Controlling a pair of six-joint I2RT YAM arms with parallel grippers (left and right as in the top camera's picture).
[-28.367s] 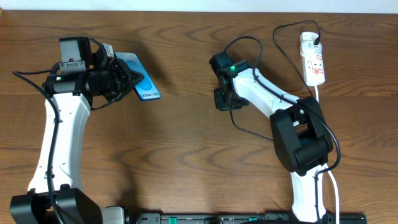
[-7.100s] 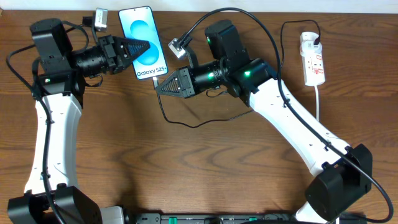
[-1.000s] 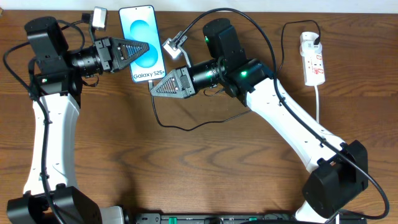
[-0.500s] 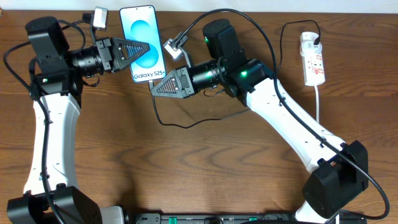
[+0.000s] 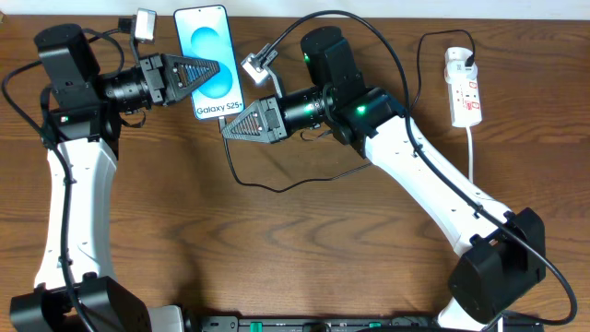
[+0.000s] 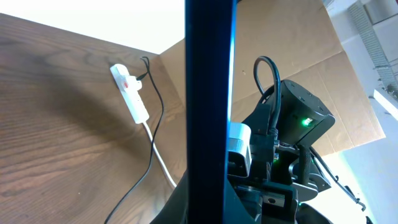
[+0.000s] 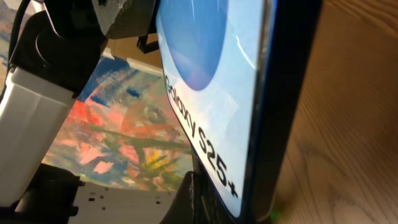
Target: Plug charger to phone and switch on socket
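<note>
1. The phone point(image 5: 205, 32) is slim and black-edged, with a blue screen, and is held up in the air over the far side of the table, left of centre. My left gripper point(image 5: 210, 67) is clamped across its lower half. In the left wrist view its edge point(image 6: 210, 93) runs straight up between the fingers. No part of it rests on the wood.
2. The right gripper point(image 5: 227, 130) is closed, with its tip just beside the phone's bottom edge, near the "Galaxy S25" text point(image 7: 202, 155). The cable leaves from that tip, so I judge the plug end is pinched there. The plug itself is hidden.
3. The charger point(image 5: 267, 188) is a thin black cable lying in a loose loop on the table below the right gripper. It is limp and offers no push, so it should be held close behind the metal tip.
4. The phone should handle as light, rigid, slick and breakable. I would take it across its width with moderate force.
5. The socket point(image 5: 463, 90) is a white strip with red switches at the far right, well apart from the phone. It is probably light enough to slide when a switch is pressed.
</note>
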